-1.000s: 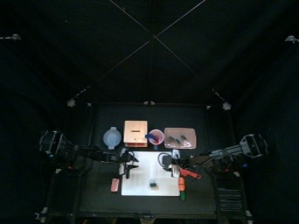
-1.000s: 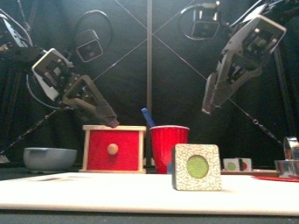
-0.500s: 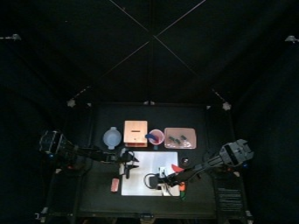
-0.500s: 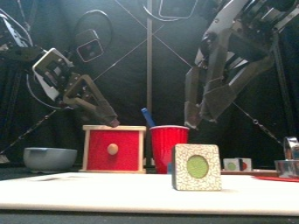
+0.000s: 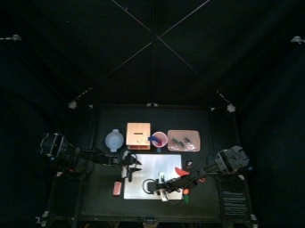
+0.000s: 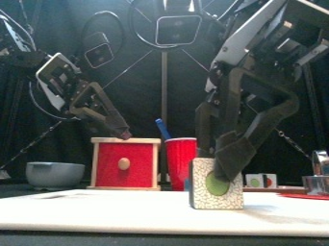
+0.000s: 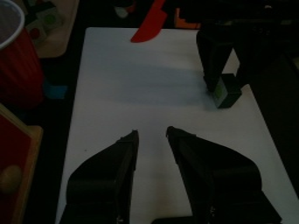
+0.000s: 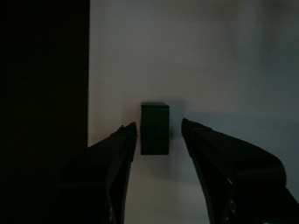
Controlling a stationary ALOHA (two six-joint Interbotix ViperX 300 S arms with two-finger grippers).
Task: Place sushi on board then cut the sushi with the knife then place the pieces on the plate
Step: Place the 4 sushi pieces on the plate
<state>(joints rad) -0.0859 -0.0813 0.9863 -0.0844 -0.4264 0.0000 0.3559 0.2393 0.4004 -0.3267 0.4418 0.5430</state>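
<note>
Nearest, on board nr front edge: sushi, one block upright on its rim, green-centred face to front. Stands alone w/ bare board all round, so easy to take from above. Right over it, R gripper: jaws spread, one each side of block, not clenched yet (sliver of gap each side in wrist view). Looks like set-up for a pinch, prob. to carry piece off to tray; needs a small drop and a square close, else risk of tipping or skidding.

Further back, at board's right edge: red knife, lying flat, unheld, within R arm's reach. Over board's back-left part, L gripper: hangs clear, fingers a little apart, grasping nothing; prob. parked there to leave room for the other arm.

At table's back, in a row: bowl, box, cup w/ blue knife standing in it, tray furthest right. Contents of tray look like more sushi blocks, green- and red-centred.
</note>
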